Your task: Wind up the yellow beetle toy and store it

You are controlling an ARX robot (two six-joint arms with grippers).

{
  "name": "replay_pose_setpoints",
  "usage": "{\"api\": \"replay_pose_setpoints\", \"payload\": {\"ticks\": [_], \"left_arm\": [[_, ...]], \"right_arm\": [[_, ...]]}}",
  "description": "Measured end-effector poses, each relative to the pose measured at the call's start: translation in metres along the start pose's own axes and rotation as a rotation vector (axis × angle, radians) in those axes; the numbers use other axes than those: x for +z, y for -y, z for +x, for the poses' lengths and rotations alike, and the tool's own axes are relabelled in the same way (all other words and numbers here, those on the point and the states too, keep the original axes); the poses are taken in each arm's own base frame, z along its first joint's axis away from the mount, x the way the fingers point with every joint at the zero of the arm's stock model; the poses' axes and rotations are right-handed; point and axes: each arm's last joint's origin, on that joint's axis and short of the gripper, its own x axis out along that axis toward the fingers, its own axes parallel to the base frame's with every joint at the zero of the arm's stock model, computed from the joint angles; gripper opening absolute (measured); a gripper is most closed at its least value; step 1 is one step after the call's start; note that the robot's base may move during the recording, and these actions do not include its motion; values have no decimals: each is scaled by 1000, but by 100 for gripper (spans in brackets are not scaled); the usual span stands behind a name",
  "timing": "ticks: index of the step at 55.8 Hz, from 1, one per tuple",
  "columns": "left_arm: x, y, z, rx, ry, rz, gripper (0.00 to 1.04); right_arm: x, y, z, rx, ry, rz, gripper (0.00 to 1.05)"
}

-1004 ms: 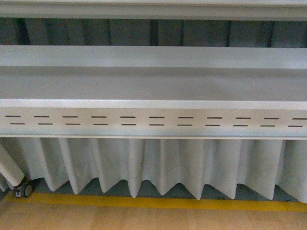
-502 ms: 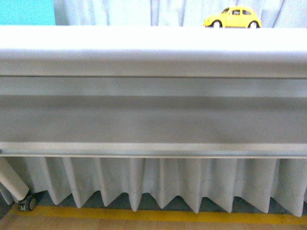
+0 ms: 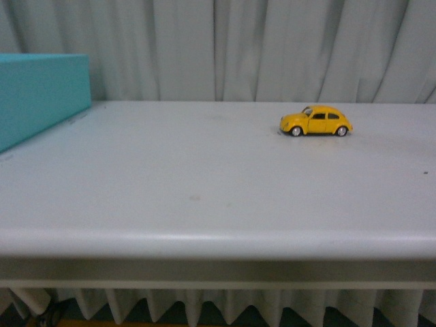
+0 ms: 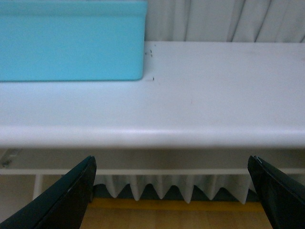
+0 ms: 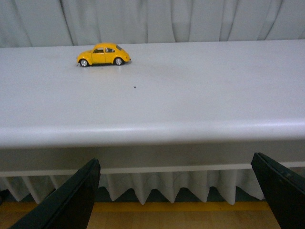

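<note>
Now you're looking at the beetle (image 3: 315,121) sitting side-on on the right half of the table (image 3: 170,177), nearer your right gripper (image 5: 175,160); it and the left gripper (image 4: 171,160) are both gaping wide, holding nothing.

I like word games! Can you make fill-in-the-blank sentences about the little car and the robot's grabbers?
The beetle toy is painted ___. It stands on the white ___. The left gripper and right gripper are both ___, holding nothing.
Missing words: yellow, table, open.
</note>
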Motion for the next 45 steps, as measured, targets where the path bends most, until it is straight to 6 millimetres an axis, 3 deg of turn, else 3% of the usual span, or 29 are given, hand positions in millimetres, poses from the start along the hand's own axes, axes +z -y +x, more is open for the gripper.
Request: {"api": "replay_pose_setpoints", "payload": {"ticks": [45], "left_arm": [[0,0,0,-1,2,0,98]], "right_arm": [[1,0,0,-1,5,-2,98]]}}
